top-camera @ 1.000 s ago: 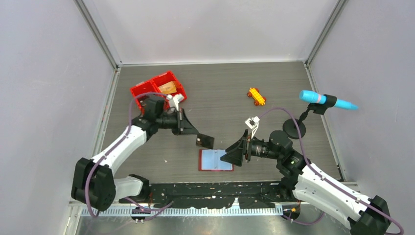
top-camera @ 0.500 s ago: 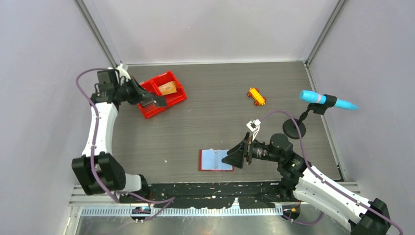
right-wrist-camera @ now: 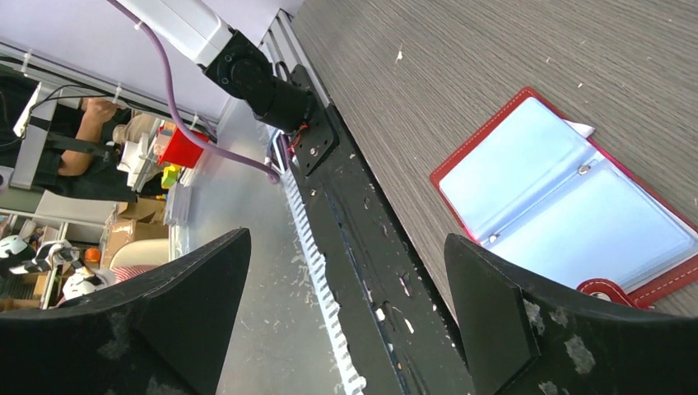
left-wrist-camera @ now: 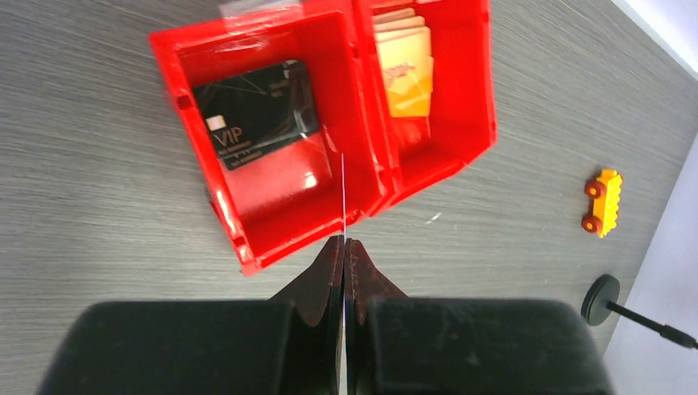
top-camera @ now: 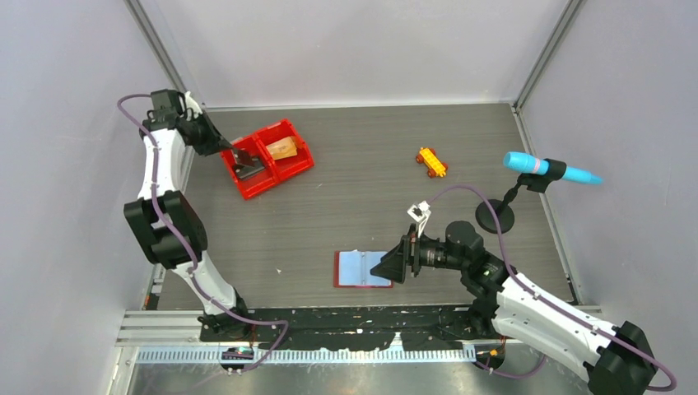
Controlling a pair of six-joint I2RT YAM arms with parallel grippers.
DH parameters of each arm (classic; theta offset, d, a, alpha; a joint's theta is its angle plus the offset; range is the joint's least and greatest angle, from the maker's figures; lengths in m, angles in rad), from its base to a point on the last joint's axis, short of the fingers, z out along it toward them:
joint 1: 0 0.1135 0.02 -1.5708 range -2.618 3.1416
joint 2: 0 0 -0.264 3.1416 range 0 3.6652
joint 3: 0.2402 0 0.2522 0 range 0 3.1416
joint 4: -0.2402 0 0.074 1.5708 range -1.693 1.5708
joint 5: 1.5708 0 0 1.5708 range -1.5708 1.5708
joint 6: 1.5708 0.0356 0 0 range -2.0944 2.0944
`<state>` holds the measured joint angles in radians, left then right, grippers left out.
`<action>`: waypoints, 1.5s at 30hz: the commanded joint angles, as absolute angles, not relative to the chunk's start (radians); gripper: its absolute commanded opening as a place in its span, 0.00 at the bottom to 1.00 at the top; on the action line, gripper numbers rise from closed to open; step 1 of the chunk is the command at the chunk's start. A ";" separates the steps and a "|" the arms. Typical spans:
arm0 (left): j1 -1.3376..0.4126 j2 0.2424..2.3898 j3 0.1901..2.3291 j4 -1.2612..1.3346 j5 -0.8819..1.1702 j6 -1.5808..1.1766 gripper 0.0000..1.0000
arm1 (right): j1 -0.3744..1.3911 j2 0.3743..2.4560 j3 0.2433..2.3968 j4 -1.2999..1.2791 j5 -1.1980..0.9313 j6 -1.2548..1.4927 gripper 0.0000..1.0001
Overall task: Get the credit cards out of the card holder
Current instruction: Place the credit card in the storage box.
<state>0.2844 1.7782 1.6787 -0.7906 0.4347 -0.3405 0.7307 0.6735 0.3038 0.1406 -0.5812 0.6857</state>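
Your right gripper [top-camera: 388, 267] hovers at the right edge of the card holder [top-camera: 355, 269], fingers [right-wrist-camera: 494, 321] spread wide apart with nothing between them. The card holder lies open and flat on the table [top-camera: 370, 206], close to the near edge, pale blue lining up; in the right wrist view [right-wrist-camera: 568, 210] its snap tab sits at the lower right corner and a white sliver pokes out from under its far edge. No card can be made out in its pockets.

From the card holder, the red bin [top-camera: 267, 158] lies toward 11 o'clock, well apart. Your left gripper [top-camera: 245, 160] is above the bin's left compartment. In the left wrist view its fingers [left-wrist-camera: 325, 276] are pressed together on a thin card [left-wrist-camera: 342, 193] seen edge-on, over the left compartment, beside the wall between the compartments. A black card [left-wrist-camera: 255, 115] marked VIP lies flat in the left compartment; orange-yellow cards [left-wrist-camera: 405, 70] are stacked in the right compartment.

Toward 1 o'clock from the card holder stands a toy vehicle [top-camera: 430, 161], and toward 2 o'clock a blue marker [top-camera: 550, 169] sits on a black stand.
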 commanded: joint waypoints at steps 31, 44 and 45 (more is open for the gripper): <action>0.333 2.206 2.027 -0.793 0.565 -0.371 0.00 | 0.712 0.962 0.505 0.149 -0.566 0.631 0.95; 0.332 2.233 2.037 -0.770 0.564 -0.373 0.00 | 0.702 0.970 0.508 0.147 -0.566 0.622 0.95; 0.331 2.233 2.038 -0.769 0.562 -0.373 0.00 | 0.700 0.972 0.509 0.147 -0.566 0.622 0.95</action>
<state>0.3294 2.2349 1.9949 -0.8009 0.5514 -0.3843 0.7074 0.9630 0.4656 0.1329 -0.5690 0.6483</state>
